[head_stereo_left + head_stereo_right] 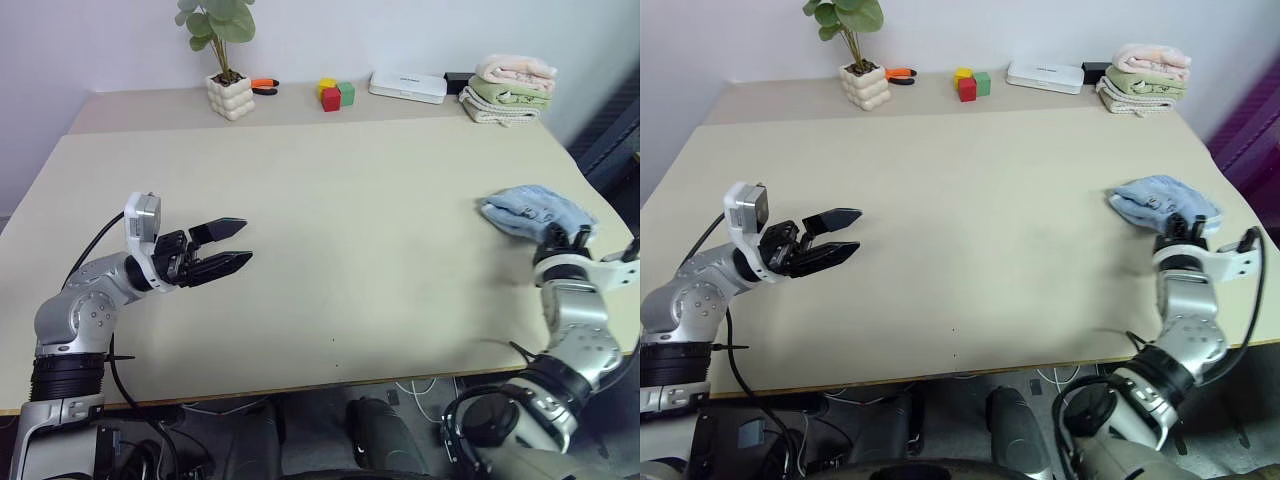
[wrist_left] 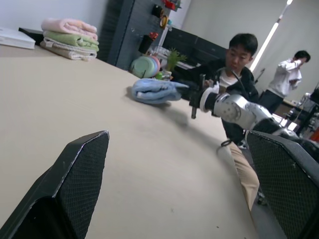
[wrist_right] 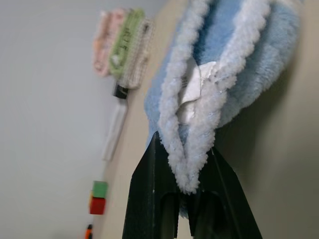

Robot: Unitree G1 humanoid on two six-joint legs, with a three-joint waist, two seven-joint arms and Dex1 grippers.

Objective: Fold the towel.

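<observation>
A beige table (image 1: pixel 330 250) bears the bunched towel (image 1: pixel 535 209) near its right edge, pinched by the right gripper (image 3: pixel 187 191). The left gripper (image 1: pixel 225 250) hovers with its fingers apart. Folded towels (image 1: pixel 510 88) and a potted plant (image 1: pixel 228 60) line the far wall.

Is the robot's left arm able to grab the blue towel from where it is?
Probably not yet. The left gripper hangs open far across the table from the towel, which the right gripper already pinches.

The towel (image 1: pixel 535 210) lies on the table's (image 1: pixel 350 230) right edge, before stacked towels (image 1: pixel 510 90).
</observation>
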